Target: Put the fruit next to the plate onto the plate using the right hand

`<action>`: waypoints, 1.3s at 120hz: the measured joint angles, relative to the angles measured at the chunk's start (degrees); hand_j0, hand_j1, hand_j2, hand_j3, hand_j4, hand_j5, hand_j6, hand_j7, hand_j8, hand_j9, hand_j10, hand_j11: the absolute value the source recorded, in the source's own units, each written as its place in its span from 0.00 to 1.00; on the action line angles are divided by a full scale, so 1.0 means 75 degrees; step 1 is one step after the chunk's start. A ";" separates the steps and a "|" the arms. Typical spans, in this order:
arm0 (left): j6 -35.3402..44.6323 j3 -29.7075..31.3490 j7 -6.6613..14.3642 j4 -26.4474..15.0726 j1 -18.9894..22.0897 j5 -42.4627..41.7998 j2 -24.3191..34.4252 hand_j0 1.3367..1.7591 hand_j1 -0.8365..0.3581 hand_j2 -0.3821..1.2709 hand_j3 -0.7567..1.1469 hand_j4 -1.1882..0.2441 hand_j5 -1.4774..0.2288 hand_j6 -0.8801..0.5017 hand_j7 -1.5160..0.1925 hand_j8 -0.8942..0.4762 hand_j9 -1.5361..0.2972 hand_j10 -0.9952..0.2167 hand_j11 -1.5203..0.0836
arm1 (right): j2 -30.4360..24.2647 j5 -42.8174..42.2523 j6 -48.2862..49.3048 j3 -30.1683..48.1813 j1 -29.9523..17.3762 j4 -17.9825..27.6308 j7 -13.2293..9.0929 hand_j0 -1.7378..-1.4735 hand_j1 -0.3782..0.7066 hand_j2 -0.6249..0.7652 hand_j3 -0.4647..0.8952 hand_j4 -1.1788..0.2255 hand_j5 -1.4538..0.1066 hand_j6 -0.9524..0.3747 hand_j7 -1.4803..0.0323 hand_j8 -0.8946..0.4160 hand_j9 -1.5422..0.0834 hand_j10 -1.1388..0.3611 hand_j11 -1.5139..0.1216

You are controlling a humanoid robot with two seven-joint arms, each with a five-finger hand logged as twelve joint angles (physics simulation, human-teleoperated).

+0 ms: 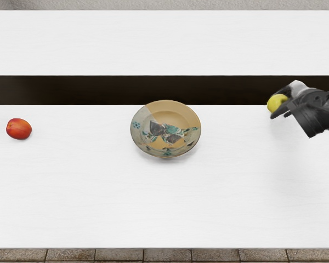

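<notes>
Along the bottom edge runs a strip of brown tiled floor (153,255), and above it spreads the white table (164,208), bare across its front. Further in, at the middle of the table, sits the plate (144,116) — round, tan-glazed, with a painted design of dark leaves and teal patches in its well; nothing lies on it. Far off to its left, near the table's left edge, rests a red fruit (18,129), orange-red and round, well apart from the plate. On the right, at the table's back edge, the right hand (310,109) comes in from the picture's right side, black with a pale piece at the top, and its fingers are closed around a yellow fruit (276,102). That fruit is well to the right of the plate, showing partly against the dark gap (126,90) behind the table — whether it touches the tabletop cannot be told. Beyond the gap lies a second white surface (153,44).
</notes>
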 joint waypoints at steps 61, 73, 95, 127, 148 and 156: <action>0.0000 0.0000 0.0000 0.0000 0.0000 0.0001 0.0000 0.76 0.99 0.23 0.40 0.83 0.87 0.64 0.89 0.65 0.84 0.82 0.95 | -0.0001 0.1554 0.7043 0.7174 -0.3501 -0.0503 0.0019 0.36 0.51 0.48 0.34 0.45 0.21 0.45 0.23 0.32 0.23 0.19 0.21; -0.0002 0.0000 0.0000 0.0000 0.0000 0.0000 0.0000 0.76 0.99 0.23 0.40 0.83 0.87 0.64 0.89 0.65 0.84 0.82 0.95 | 0.0856 0.1400 0.7190 0.7024 -0.3522 -0.0547 0.0017 0.36 0.53 0.53 0.34 0.45 0.20 0.45 0.23 0.33 0.23 0.19 0.21; -0.0002 0.0000 0.0000 0.0000 0.0000 0.0002 0.0000 0.76 0.99 0.23 0.40 0.83 0.87 0.64 0.89 0.65 0.84 0.82 0.95 | 0.2220 0.0866 0.7245 0.6767 -0.3370 -0.0930 0.0019 0.35 0.58 0.63 0.34 0.47 0.20 0.47 0.23 0.34 0.24 0.18 0.22; -0.0001 0.0001 0.0000 0.0000 0.0000 0.0001 0.0000 0.76 0.99 0.23 0.40 0.83 0.87 0.64 0.89 0.65 0.84 0.82 0.95 | 0.2535 0.0477 0.7245 0.6643 -0.3048 -0.1521 0.0016 0.34 0.53 0.70 0.34 0.39 0.18 0.41 0.23 0.32 0.25 0.18 0.23; -0.0002 0.0001 0.0000 0.0000 0.0000 0.0002 0.0000 0.76 0.99 0.23 0.40 0.83 0.87 0.64 0.89 0.65 0.84 0.82 0.95 | 0.2636 0.0163 0.7228 0.6634 -0.2845 -0.2156 0.0017 0.32 0.50 0.67 0.34 0.45 0.32 0.46 0.37 0.38 0.37 0.29 0.35; -0.0003 0.0001 0.0000 0.0000 0.0000 0.0002 0.0000 0.76 0.99 0.23 0.40 0.83 0.87 0.64 0.89 0.65 0.84 0.82 0.95 | 0.2708 0.0114 0.7214 0.6621 -0.2823 -0.2225 0.0017 0.32 0.37 0.61 0.34 0.56 0.49 0.53 0.54 0.46 0.53 0.43 0.51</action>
